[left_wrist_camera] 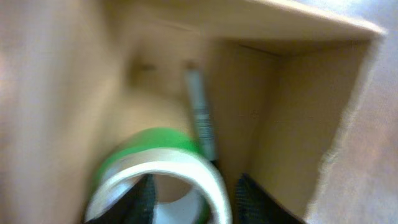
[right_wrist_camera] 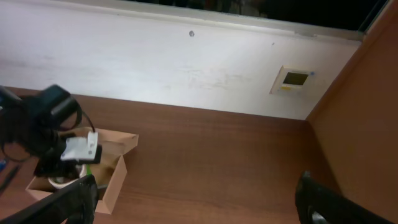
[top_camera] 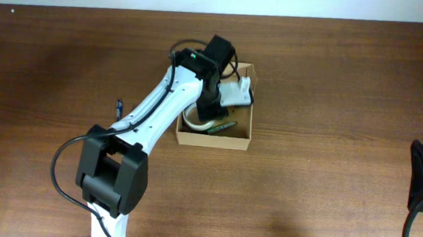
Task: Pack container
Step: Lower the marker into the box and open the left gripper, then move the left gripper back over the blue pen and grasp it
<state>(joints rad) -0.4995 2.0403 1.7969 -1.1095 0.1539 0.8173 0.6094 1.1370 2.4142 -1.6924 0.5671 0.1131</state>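
box [top_camera: 214, 140]: 1 counted
tape roll [left_wrist_camera: 163, 163]: 1 counted
pen [left_wrist_camera: 200, 112]: 1 counted
blue item [top_camera: 118, 107]: 1 counted, kind not told
arms [top_camera: 152, 111]: 2 counted

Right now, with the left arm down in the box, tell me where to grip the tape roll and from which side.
Probably take the tape roll by its band, one finger in the open core, one outside, coming down through the container's open top. Its hole faces the left gripper, and the pen and walls crowd its sides.
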